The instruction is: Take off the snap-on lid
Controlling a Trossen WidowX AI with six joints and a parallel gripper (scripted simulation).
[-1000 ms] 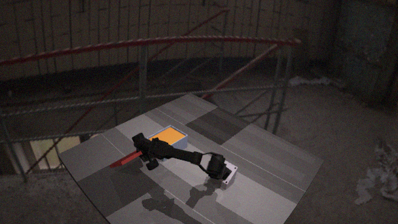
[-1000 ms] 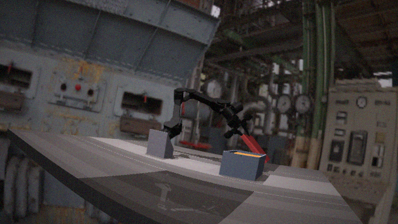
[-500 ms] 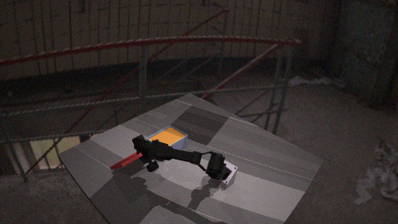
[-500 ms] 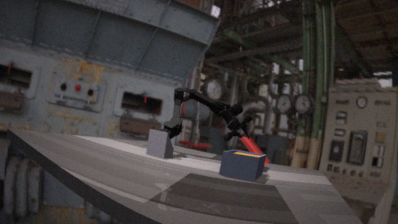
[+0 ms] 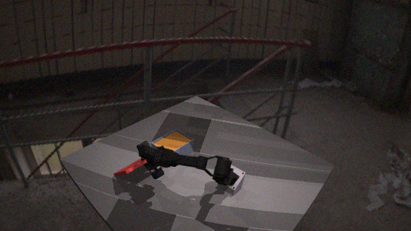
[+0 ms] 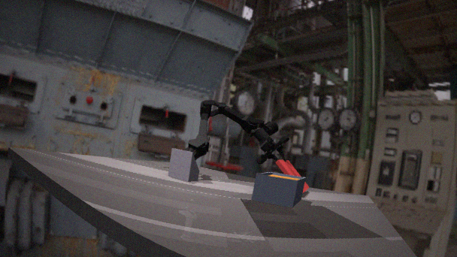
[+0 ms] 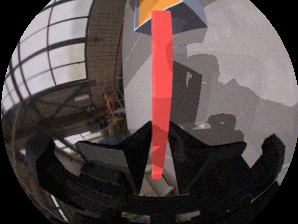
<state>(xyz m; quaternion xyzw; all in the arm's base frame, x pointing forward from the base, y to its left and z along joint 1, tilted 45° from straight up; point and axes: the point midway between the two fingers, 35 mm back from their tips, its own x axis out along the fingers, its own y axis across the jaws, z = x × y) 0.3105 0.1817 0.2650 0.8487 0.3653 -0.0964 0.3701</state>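
Have removed the red lid [image 5: 130, 167] [image 6: 289, 169] [image 7: 161, 60] from the storage box [image 5: 188, 148] [image 6: 276, 191] [image 7: 194, 19]; hold it tilted, clamped in the fingers [image 5: 151, 162] [image 6: 266, 155]. Must lay it flat, right side up, on the bench [image 5: 270, 197] [image 6: 150, 207] [image 7: 245, 55].

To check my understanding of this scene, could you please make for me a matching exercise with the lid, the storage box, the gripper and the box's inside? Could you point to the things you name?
Things:
1. lid [image 5: 130, 167] [image 6: 287, 168] [image 7: 161, 60]
2. storage box [image 5: 188, 148] [image 6: 277, 191] [image 7: 196, 16]
3. gripper [image 7: 160, 124]
4. box's inside [image 5: 174, 140] [image 6: 284, 176] [image 7: 150, 6]

Descriptions:
A. orange
B. red, tilted
C. standing on the table, uncovered
D. shut on something red

Pairs: 1-B, 2-C, 3-D, 4-A
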